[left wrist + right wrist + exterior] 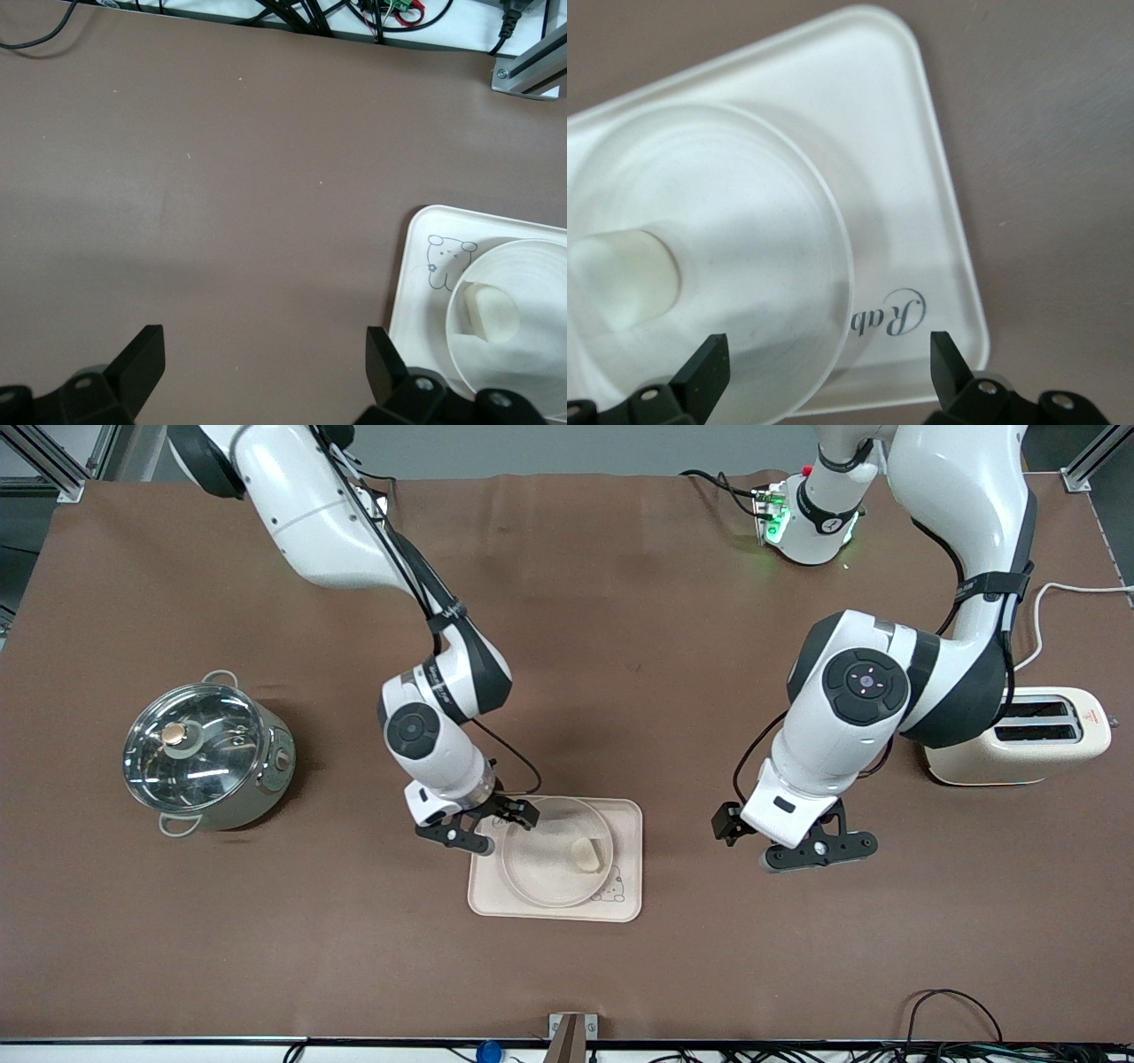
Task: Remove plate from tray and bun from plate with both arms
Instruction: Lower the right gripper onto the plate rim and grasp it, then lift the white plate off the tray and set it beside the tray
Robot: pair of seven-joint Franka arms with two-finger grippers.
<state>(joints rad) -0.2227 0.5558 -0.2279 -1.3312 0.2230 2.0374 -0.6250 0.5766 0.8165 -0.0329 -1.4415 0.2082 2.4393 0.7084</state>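
Note:
The round cream plate lies on the rectangular cream tray with the rabbit drawing. The pale bun rests on the plate, toward the left arm's end of it. My right gripper is open and empty, low over the tray's corner and the plate's rim at the right arm's end. Its wrist view shows the plate, the bun, the tray and the gripper. My left gripper is open and empty over bare table beside the tray. Its wrist view shows that gripper, the tray, the plate and the bun.
A steel pot with a glass lid stands toward the right arm's end of the table. A cream toaster stands toward the left arm's end. Cables lie along the table edge nearest the front camera.

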